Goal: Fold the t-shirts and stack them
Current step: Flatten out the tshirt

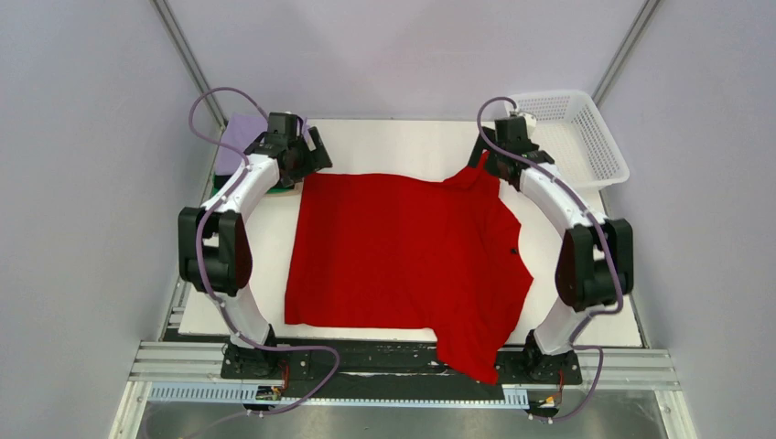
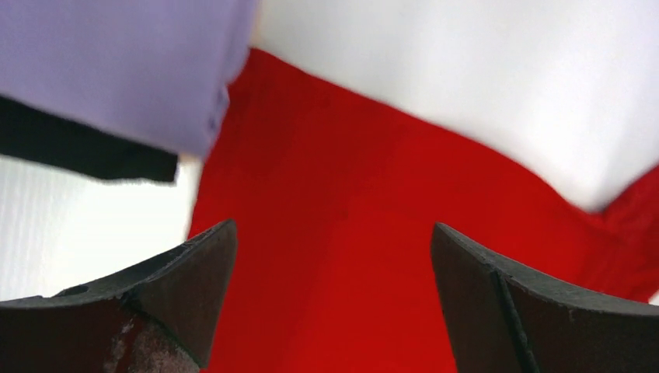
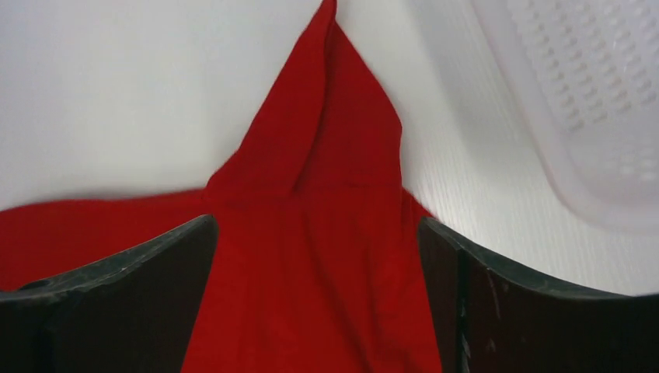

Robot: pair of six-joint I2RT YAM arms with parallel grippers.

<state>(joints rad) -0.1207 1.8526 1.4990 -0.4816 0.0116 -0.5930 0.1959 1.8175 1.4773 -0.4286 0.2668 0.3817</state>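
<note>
The red t-shirt [image 1: 403, 256] lies spread on the white table [image 1: 393, 142], one part hanging over the near edge at the lower right. My left gripper [image 1: 307, 170] is open over its far left corner; in the left wrist view the gripper [image 2: 334, 229] has red cloth [image 2: 350, 194] below the gap. My right gripper [image 1: 485, 170] is open over the far right corner, where the cloth rises in a small peak [image 3: 326, 132] beyond the gripper [image 3: 315, 221]. A folded lavender tee [image 1: 240, 135] lies on a black one [image 2: 78, 148] at the far left.
A white mesh basket [image 1: 576, 133] stands at the far right corner, also in the right wrist view [image 3: 591, 93]. A green edge [image 1: 216, 187] shows under the folded stack. Grey walls close in on both sides.
</note>
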